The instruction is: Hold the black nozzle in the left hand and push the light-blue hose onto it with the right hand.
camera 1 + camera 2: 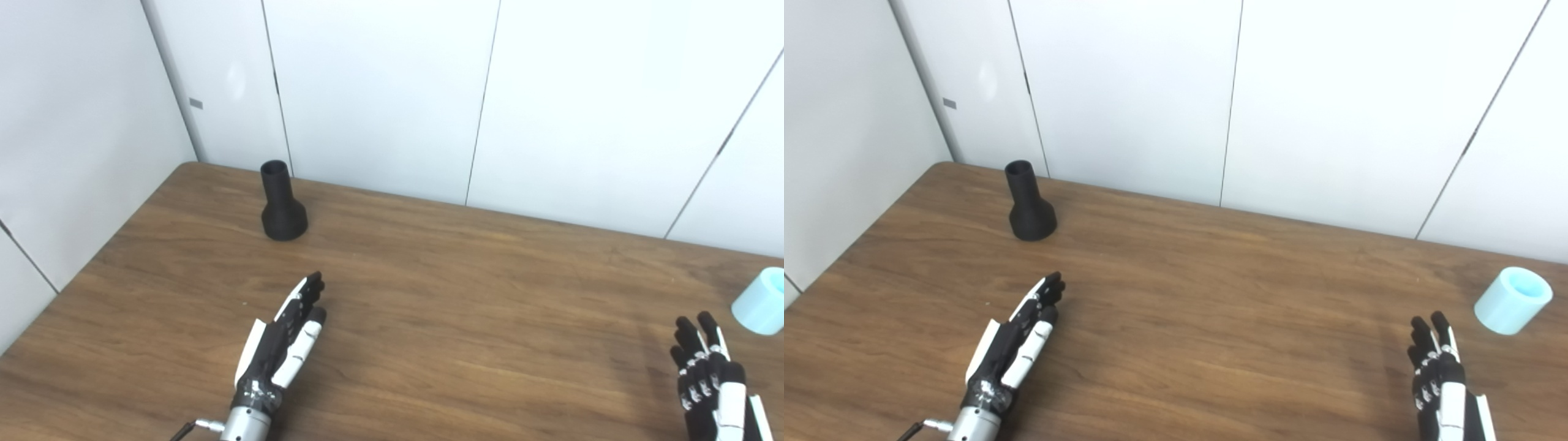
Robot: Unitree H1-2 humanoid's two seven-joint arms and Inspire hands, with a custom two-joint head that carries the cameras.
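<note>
The black nozzle (pixel 282 203) stands upright on its wide base at the far left of the wooden table (pixel 441 294), narrow end up. A short light-blue hose piece (pixel 1513 300) stands upright near the table's right edge, cut off by the frame in the left eye view. My left hand (pixel 288 334) hovers over the front left of the table, fingers stretched out toward the nozzle, well short of it and holding nothing. Low at the front right, my right hand (pixel 1439 373) is open with fingers up, just short of the hose.
White wall panels (pixel 380 92) close off the table at the back and on the left side. The nozzle stands close to the back wall.
</note>
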